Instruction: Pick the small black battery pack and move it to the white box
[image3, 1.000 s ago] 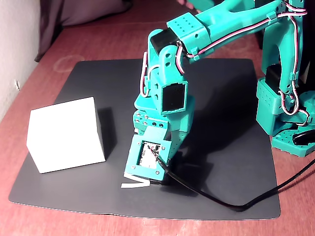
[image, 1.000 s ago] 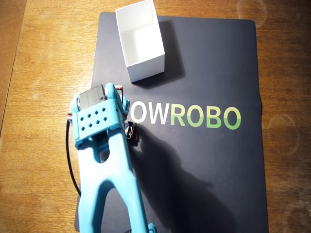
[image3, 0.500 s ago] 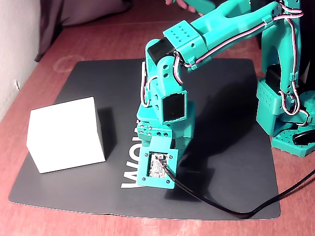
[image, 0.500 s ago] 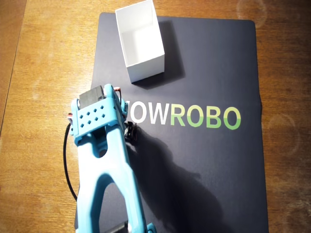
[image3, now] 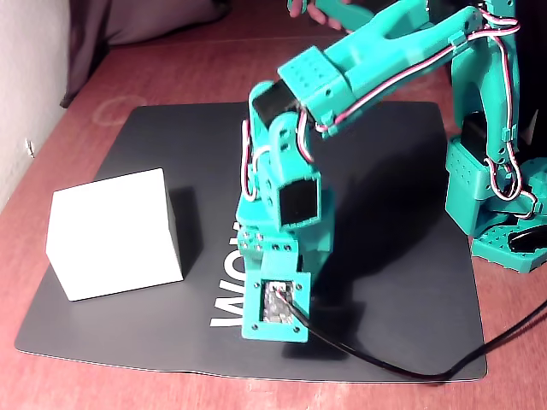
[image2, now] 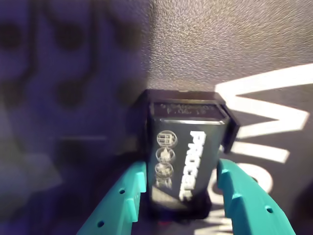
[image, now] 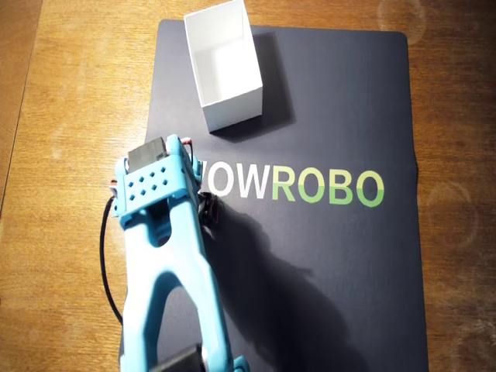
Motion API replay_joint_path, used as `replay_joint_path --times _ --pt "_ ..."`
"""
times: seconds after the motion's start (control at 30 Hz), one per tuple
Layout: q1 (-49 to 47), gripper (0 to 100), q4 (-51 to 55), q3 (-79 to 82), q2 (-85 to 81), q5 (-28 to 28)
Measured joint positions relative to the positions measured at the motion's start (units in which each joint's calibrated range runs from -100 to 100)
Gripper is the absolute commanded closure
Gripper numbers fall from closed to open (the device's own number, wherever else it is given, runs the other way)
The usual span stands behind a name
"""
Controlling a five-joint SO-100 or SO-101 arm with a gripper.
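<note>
The small black battery pack (image2: 183, 156), a black holder with a "PROCELL" battery in it, fills the middle of the wrist view and lies on the dark mat (image2: 220, 44). My teal gripper (image2: 181, 169) has one finger against each side of it, shut on it at mat level. In the overhead view the arm (image: 159, 194) hides the pack. The white box (image: 232, 108) stands open and empty at the mat's far edge. In the fixed view the box (image3: 115, 231) is left of the gripper.
The dark mat (image: 333, 271) with "ROBO" lettering lies on a wooden table (image: 62, 116). The arm's base (image3: 504, 188) stands at the right of the fixed view. A black cable (image3: 385, 363) trails over the mat's near edge.
</note>
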Motion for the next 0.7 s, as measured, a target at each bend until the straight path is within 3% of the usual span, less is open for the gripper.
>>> replay_joint_path --times 0.7 --pt "-1.61 84 -0.17 0.0 1.19 -2.42"
